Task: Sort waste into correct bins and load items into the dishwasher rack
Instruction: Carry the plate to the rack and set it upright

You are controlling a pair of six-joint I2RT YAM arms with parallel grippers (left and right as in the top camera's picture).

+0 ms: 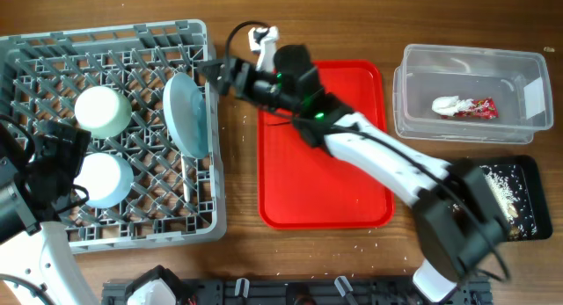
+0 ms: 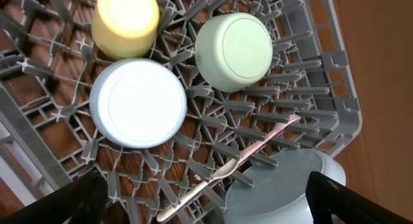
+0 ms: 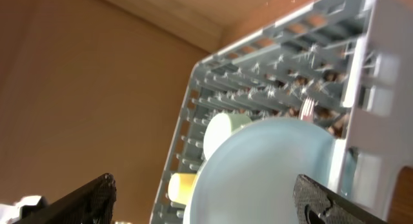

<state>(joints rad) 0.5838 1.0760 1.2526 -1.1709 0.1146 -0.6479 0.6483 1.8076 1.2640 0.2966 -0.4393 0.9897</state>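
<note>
Overhead: note the right gripper (image 1: pixel 214 72) at the right rim of the dishwasher rack (image 1: pixel 106 32), just beside the pale blue plate (image 1: pixel 186 112) standing on edge inside.

Left wrist: see the left gripper (image 2: pixel 213 199) spread wide and empty above the pale blue bowl (image 2: pixel 139 102), mint-green bowl (image 2: pixel 233 51), yellow cup (image 2: pixel 126 20) and white fork (image 2: pixel 232 169), all in the rack.

Right wrist: see the claw parted wide, holding nothing, facing the upright plate. Probably best to draw back straight and slowly, without brushing the plate.

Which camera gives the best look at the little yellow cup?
The left wrist view: the yellow cup sits in the rack, nearly whole. The right wrist view shows only a sliver beside the plate. Overhead, it is not visible.
</note>
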